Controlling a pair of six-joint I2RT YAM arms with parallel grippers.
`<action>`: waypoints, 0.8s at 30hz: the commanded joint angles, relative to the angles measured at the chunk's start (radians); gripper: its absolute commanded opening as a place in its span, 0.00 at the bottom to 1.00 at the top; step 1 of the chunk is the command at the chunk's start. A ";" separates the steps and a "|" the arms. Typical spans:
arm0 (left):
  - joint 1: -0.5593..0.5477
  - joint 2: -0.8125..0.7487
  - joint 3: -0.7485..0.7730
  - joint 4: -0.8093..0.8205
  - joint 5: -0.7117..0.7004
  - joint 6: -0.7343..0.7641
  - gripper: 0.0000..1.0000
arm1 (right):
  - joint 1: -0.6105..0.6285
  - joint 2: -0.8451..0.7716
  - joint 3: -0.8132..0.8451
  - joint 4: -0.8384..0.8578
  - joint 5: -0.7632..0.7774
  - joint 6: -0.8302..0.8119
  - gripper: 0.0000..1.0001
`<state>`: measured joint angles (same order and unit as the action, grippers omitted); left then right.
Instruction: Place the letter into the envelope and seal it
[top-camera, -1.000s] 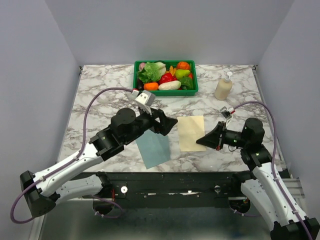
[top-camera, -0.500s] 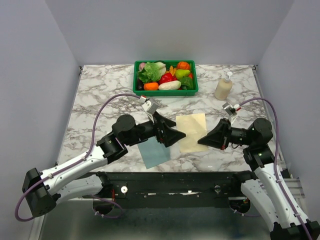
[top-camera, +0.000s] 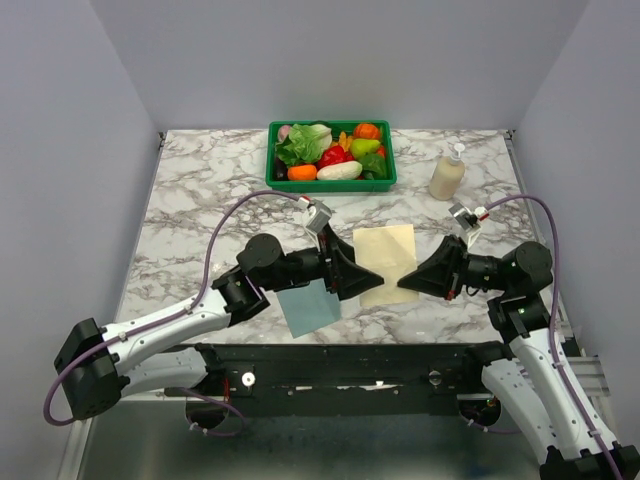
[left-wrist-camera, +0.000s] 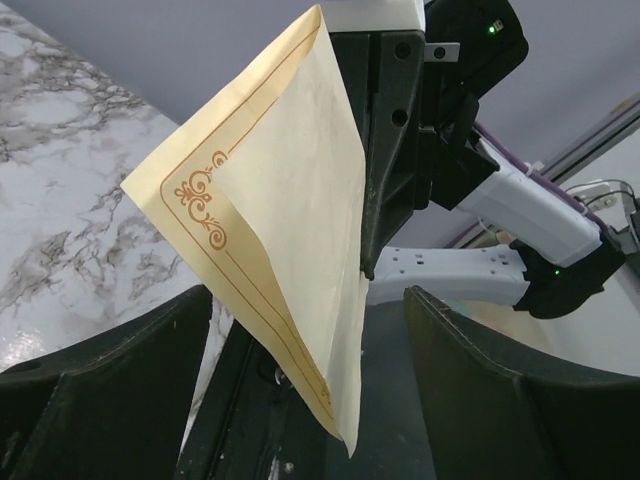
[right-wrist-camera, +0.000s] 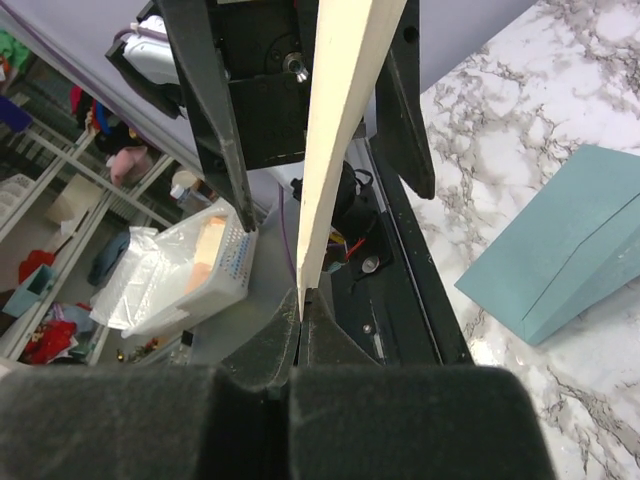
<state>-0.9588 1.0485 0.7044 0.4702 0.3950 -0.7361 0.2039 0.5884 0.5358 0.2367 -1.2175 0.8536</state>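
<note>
Between the two arms, middle of the top view: cream-beige rectangular paper letter (top-camera: 385, 262) with a brown ornamental border, raised and tilted off the grey-veined marble worktop (top-camera: 200, 200).
Right hand (top-camera: 405, 283): pinched tight on the letter's lower-right edge. Its wrist view shows the sheet edge-on, rising out of the closed fingers.
Left hand (top-camera: 358, 278): spread wide, facing the right hand from the left. In its wrist view the sheet's free corner hangs between the two fingers, and I see no contact.
Muted teal paper envelope (top-camera: 308, 308): flat on the worktop at lower centre, just left of the letter, its upper edge partly hidden by the left hand. I cannot tell whether its flap is open.
Step in hand: by my reading, the letter is being presented from one hand to the other. Nothing is inserted yet and sealing has not begun.
Next move calls for: probably the left hand narrowing squarely on the free edge without creasing it, with the right grip firm. After that the envelope's mouth has to be opened and lined up with the sheet.
Risk: thin paper may bend or slip if the two hands pull against each other.
</note>
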 joint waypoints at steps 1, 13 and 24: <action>-0.012 0.019 0.000 0.088 0.041 -0.029 0.73 | 0.005 -0.007 0.021 0.029 -0.031 0.016 0.01; -0.012 0.005 -0.026 0.123 0.100 -0.063 0.00 | 0.005 -0.029 0.070 -0.045 0.032 -0.039 0.41; -0.014 0.001 -0.031 0.131 0.153 -0.088 0.00 | 0.006 0.014 0.141 -0.033 0.052 -0.065 0.01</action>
<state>-0.9657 1.0672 0.6792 0.5758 0.4931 -0.8093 0.2039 0.5907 0.6350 0.2043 -1.1828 0.8085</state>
